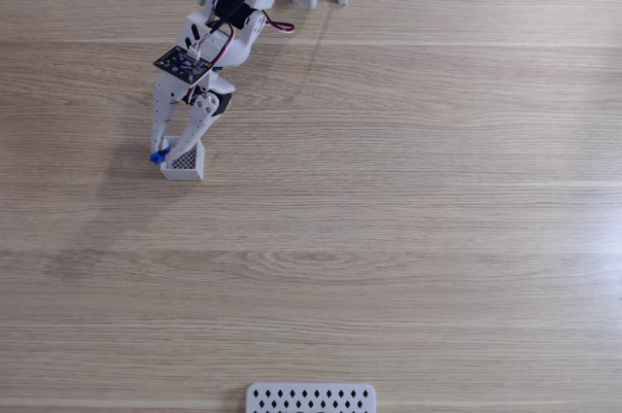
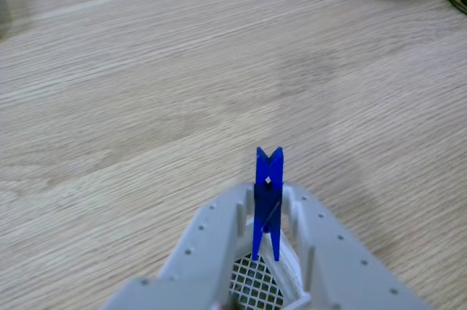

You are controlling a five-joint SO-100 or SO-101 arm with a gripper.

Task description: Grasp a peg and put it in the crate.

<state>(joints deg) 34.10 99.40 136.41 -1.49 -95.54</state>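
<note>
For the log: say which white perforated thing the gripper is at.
The small crate, under the gripper holding the blue peg; the flat panel lies apart.

Light wood-grain counter (image 1: 418, 238). The small white crate (image 1: 185, 161) sits on it at upper left in the fixed view; a white diamond-holed panel (image 1: 310, 398) lies at the bottom edge, well apart.
</note>
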